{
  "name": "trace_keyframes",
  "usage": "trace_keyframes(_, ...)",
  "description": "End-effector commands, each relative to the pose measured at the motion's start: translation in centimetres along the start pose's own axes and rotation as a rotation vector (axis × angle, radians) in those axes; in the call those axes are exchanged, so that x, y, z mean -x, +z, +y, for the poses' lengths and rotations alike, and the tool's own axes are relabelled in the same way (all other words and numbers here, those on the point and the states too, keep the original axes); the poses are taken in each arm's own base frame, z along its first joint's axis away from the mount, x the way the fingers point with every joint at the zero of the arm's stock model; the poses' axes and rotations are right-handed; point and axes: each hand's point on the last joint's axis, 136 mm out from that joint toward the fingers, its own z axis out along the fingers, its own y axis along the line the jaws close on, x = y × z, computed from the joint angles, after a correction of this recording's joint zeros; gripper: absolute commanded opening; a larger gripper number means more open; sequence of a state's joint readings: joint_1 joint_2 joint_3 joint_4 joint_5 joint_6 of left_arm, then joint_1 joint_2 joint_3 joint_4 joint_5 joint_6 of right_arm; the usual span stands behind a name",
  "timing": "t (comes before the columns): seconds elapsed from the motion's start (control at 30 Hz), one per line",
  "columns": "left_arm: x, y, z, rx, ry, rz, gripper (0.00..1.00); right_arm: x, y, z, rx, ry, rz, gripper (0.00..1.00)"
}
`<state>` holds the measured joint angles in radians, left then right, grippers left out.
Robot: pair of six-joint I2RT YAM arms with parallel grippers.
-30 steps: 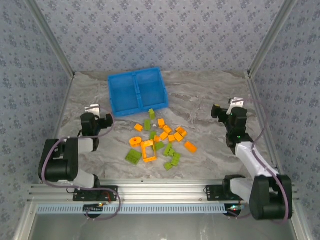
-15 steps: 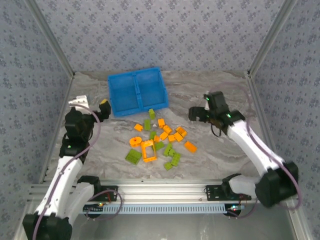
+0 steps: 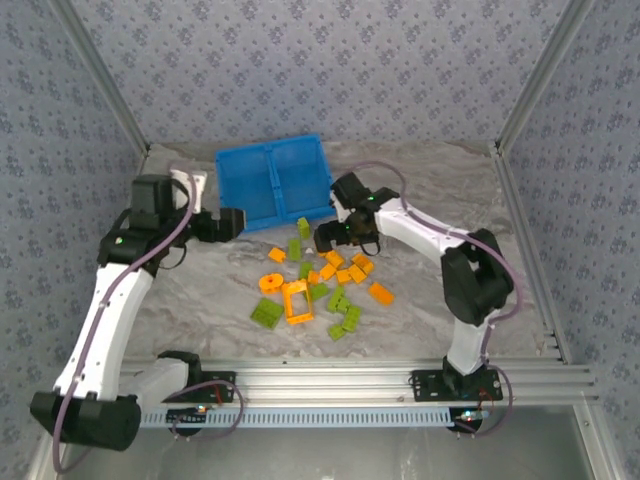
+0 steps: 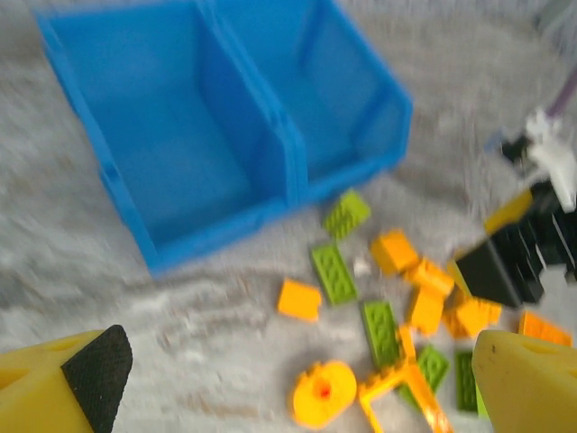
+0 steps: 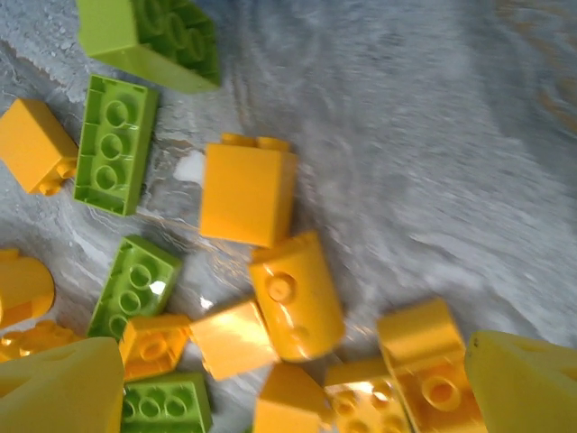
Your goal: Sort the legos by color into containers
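Soft, even, bright light fills the top view, leaving faint shadows on the surface point(image 3: 440, 170). Motion blur smears the whole left wrist view, the tray point(image 4: 216, 236) soft-edged. The right wrist view is sharper on the legos point(image 5: 248, 194), blurring toward its upper right.

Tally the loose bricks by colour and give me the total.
Orange legos: about 11
Lime green legos: about 9
Total: about 20, none of them in the blue tray. The pile is tightly packed, so each count could be off by one.
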<state>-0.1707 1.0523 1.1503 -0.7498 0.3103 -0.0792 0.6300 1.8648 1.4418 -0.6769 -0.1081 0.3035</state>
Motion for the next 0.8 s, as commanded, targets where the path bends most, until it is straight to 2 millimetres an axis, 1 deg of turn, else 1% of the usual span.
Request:
trace_keyframes(0.0,-2.8,1.1,-1.5,-0.085,0.038,0.091,0.99,1.2,1.9,1.3,-0.009,-0.009,-0.007,0.97)
trace_keyframes(0.1,-3.4,2.1,-1.5,-0.080,0.064,0.089,0.99,1.5,3.7,1.3,-0.050,-0.018,-0.001,0.87)
trace_keyframes(0.2,-3.9,2.8,-0.8,-0.047,0.090,0.090,0.99,1.4,5.1,1.0,-0.093,-0.029,0.016,0.74)
trace_keyframes(0.23,-4.0,2.8,-0.5,-0.030,0.089,0.090,0.99,1.4,5.6,1.2,-0.086,-0.032,0.020,0.70)
trace_keyframes(0.33,-3.8,2.6,-0.4,-0.021,0.096,0.084,0.99,1.6,6.6,1.8,-0.056,-0.031,0.022,0.59)
trace_keyframes(0.4,-3.9,2.5,-0.4,-0.023,0.094,0.072,0.99,1.7,7.1,1.8,-0.060,-0.036,0.024,0.53)
trace_keyframes(0.5,-4.4,2.5,-0.4,-0.023,0.083,0.072,0.99,1.8,7.5,1.7,-0.072,-0.041,0.018,0.41)
trace_keyframes(0.57,-4.7,2.4,-0.4,-0.023,0.078,0.071,0.99,2.1,6.8,1.7,-0.075,-0.042,0.003,0.33)
trace_keyframes(0.6,-4.8,2.4,-0.4,-0.023,0.077,0.069,0.99,2.1,6.3,1.9,-0.076,-0.045,-0.007,0.31)
trace_keyframes(0.63,-3.9,2.2,-0.6,-0.029,0.089,0.032,0.99,2.7,5.3,2.2,-0.073,-0.053,-0.044,0.30)
trace_keyframes(0.7,-3.6,1.9,-0.9,-0.045,0.095,0.006,0.99,3.4,2.9,2.9,-0.062,-0.069,-0.111,0.27)
trace_keyframes(0.77,-3.2,1.4,-1.7,-0.083,0.106,-0.034,0.99,4.4,-0.7,4.0,-0.028,-0.081,-0.207,0.26)
